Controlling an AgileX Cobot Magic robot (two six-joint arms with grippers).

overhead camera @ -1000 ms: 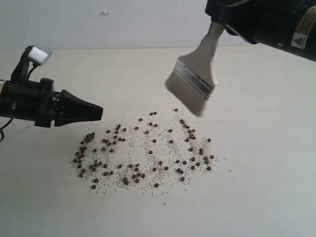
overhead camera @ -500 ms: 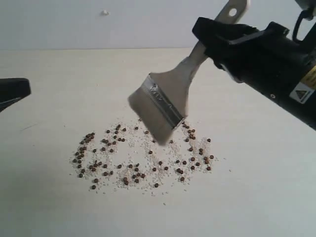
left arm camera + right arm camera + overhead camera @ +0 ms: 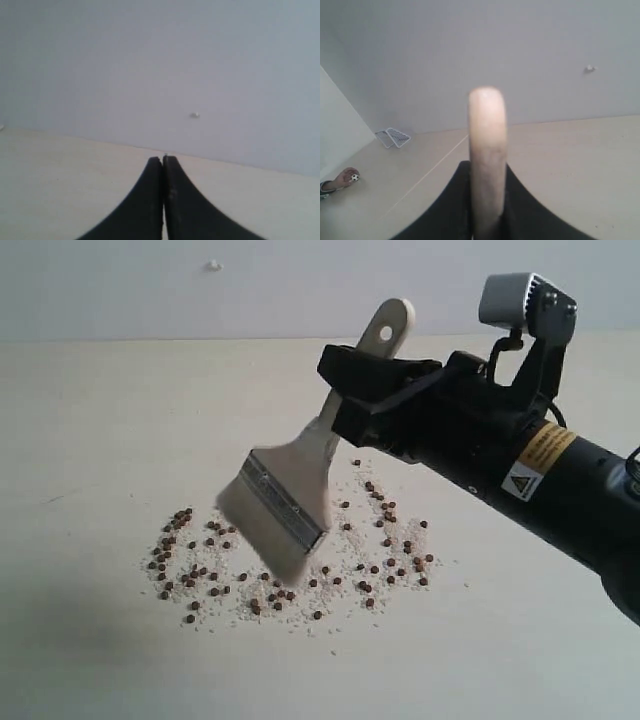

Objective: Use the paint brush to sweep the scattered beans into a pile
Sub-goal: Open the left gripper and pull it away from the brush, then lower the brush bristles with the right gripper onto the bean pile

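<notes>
Small dark reddish-brown beans (image 3: pixel 200 575) lie scattered with whitish grit across the pale table (image 3: pixel 100 420), spreading from left to right (image 3: pixel 400 540). The paint brush (image 3: pixel 290 495) slants down over the middle of the spread, its pale bristles (image 3: pixel 250 535) low over the beans; whether they touch is unclear. My right gripper (image 3: pixel 365 395) is shut on the wooden handle (image 3: pixel 487 150), whose holed end (image 3: pixel 388 325) sticks up past the jaws. My left gripper (image 3: pixel 163 162) is shut and empty, seen only in the left wrist view above bare table.
A grey wall (image 3: pixel 300 280) rises behind the table's far edge, with a small white knob (image 3: pixel 212 265) on it. In the right wrist view a wire rack (image 3: pixel 392 136) and a small ball (image 3: pixel 354 177) lie far off.
The right arm has swung down and leftward, bringing the brush from above the right side of the beans to low over their middle. The left gripper has withdrawn out of the exterior view.
</notes>
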